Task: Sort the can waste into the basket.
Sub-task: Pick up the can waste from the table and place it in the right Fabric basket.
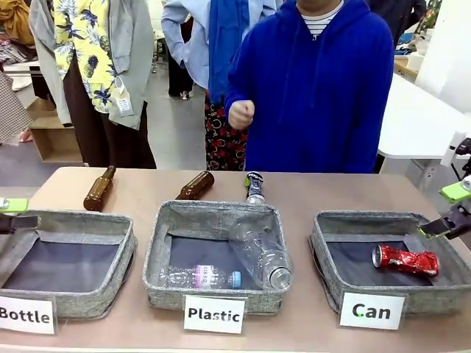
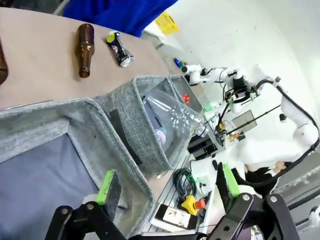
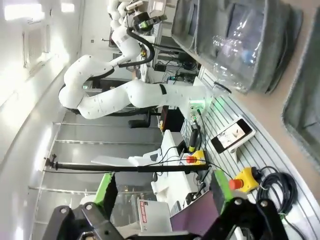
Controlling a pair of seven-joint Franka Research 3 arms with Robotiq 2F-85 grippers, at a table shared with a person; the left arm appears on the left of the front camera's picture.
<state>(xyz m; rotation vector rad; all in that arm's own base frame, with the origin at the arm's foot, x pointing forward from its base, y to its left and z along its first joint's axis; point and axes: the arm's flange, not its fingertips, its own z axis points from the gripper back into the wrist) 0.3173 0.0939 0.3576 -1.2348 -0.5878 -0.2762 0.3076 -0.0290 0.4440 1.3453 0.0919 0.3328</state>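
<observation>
**Red can** point(image 1: 405, 260): crushed and shiny. It is laid on its side on the dark lining of the Can basket point(image 1: 324, 243), at the lower right of the front frame.

**Dark can** point(image 1: 255, 188): crushed, with a silver end. It is laid on the table point(image 1: 316, 193) at the frame's centre, just behind the far rim of the Plastic basket point(image 1: 213, 215). In the left wrist view it is seen at the upper left point(image 2: 119, 48), beside a brown bottle point(image 2: 84, 50).

**Right gripper** point(image 1: 445, 212): placed at the right edge of the front frame, by the far right corner of the Can basket. It is up and to the right of the red can and apart from it, and well apart from the dark can. Its jaws are spread wide and nothing is held point(image 3: 162, 187). The fingers are angled down toward the frame's left.

**Left gripper** point(image 1: 11, 213): found at the left edge of the front frame, over the far left rim of the Bottle basket point(image 1: 73, 222) and well apart from both cans. Its jaws are spread and empty point(image 2: 167, 184).

**Other items:** two clear bottles point(image 1: 261, 250) are held in the Plastic basket. A person's hand point(image 1: 241, 114) is raised, loosely closed, at the upper centre.
</observation>
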